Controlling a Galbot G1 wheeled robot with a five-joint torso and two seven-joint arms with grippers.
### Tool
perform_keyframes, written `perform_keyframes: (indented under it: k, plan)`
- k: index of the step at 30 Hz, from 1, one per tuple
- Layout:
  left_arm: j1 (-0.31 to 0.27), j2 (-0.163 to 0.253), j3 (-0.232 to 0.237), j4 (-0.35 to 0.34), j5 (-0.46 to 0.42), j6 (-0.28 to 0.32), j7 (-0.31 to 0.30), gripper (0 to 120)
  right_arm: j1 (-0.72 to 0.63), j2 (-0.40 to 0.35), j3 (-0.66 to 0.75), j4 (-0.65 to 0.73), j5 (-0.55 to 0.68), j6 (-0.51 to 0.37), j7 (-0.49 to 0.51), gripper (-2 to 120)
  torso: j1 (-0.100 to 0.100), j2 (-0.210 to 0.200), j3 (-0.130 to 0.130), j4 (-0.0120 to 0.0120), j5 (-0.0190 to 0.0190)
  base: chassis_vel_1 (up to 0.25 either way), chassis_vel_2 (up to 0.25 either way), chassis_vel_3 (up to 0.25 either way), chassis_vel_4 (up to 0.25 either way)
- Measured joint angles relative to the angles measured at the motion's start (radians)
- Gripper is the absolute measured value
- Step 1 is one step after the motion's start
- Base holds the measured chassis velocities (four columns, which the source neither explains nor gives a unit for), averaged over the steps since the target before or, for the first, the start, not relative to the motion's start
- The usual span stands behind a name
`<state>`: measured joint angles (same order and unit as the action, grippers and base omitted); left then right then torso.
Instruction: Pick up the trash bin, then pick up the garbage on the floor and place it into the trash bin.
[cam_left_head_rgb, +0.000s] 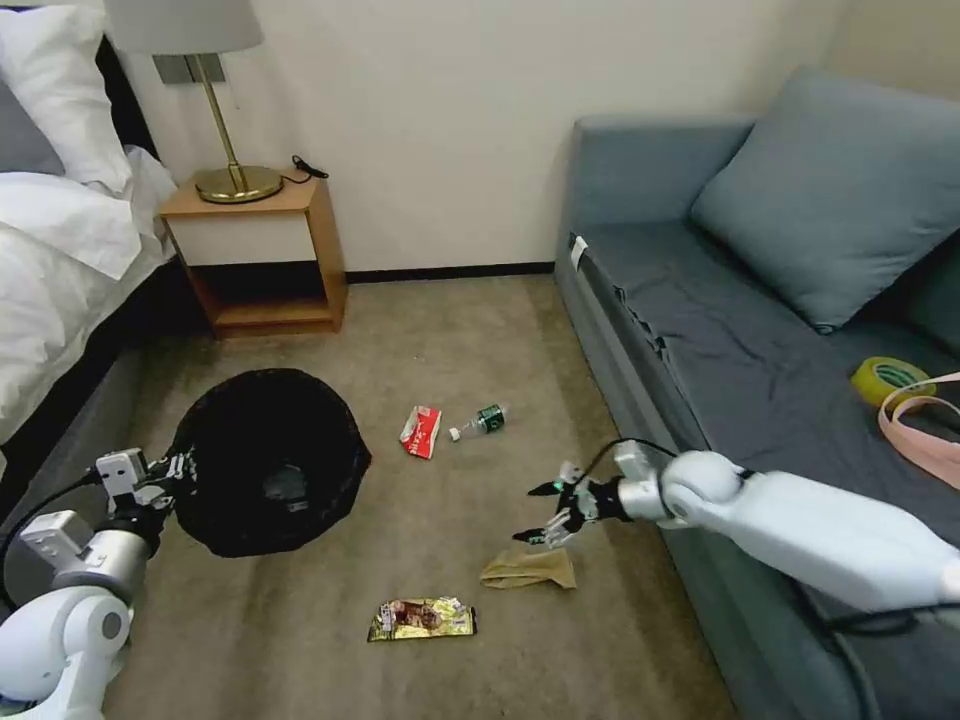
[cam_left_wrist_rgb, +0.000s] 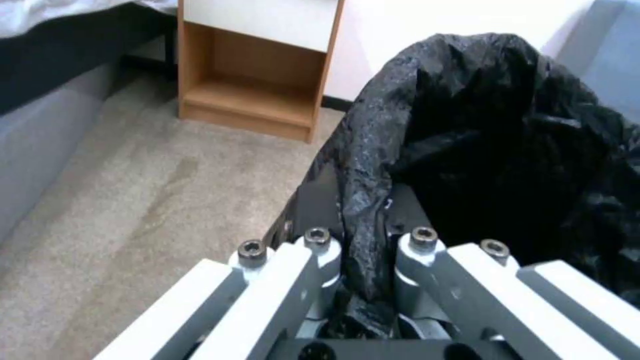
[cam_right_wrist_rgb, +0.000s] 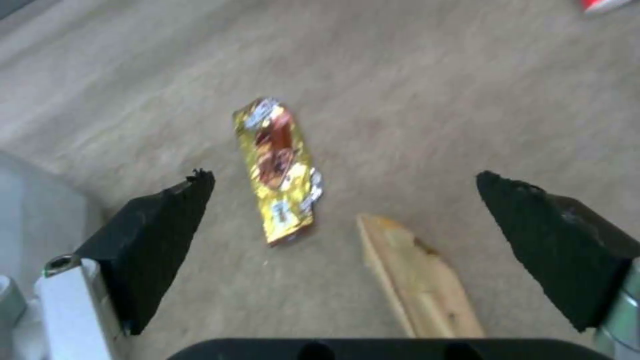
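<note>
Four litter pieces lie on the carpet; left gripper (cam_left_head_rgb: 178, 470), pinching the trash bin (cam_left_head_rgb: 268, 460) rim at 9 o'clock, holds it ready, while right gripper (cam_left_head_rgb: 545, 512) hovers spread above the paper bag (cam_left_head_rgb: 530, 569).

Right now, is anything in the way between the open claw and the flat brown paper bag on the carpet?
Nothing visible. The open right gripper hangs just above the crumpled brown paper bag, with bare carpet around it.

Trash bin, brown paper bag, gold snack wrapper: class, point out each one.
trash bin (cam_left_head_rgb: 265, 460), head view, black liner inside.
brown paper bag (cam_left_head_rgb: 530, 569), head view, its flat middle.
gold snack wrapper (cam_right_wrist_rgb: 280, 167), right wrist view, printed middle.
</note>
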<state>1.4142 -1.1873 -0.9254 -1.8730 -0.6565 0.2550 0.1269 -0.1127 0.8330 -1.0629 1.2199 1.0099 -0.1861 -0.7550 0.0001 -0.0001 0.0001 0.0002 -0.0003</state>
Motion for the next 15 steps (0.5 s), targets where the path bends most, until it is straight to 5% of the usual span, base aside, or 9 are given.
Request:
perform_keyframes:
  k: [4,15]
  plan:
    - [-0.001,0.003,0.001,0.015,-0.002,-0.005,0.007,4,0.017,0.068,-0.054,-0.148,-0.005,-0.008,-0.088,100,0.000,0.000,0.000,-0.0002,0.0003,0.000,0.000,0.000,0.000]
    - [0.001,0.006,-0.002,0.023,-0.009,-0.010,0.011,4,-0.022,0.146,-0.055,-0.313,-0.067,0.015,-0.128,100,0.000,0.000,0.000,-0.0004,0.0002,0.000,0.000,0.000,0.000]
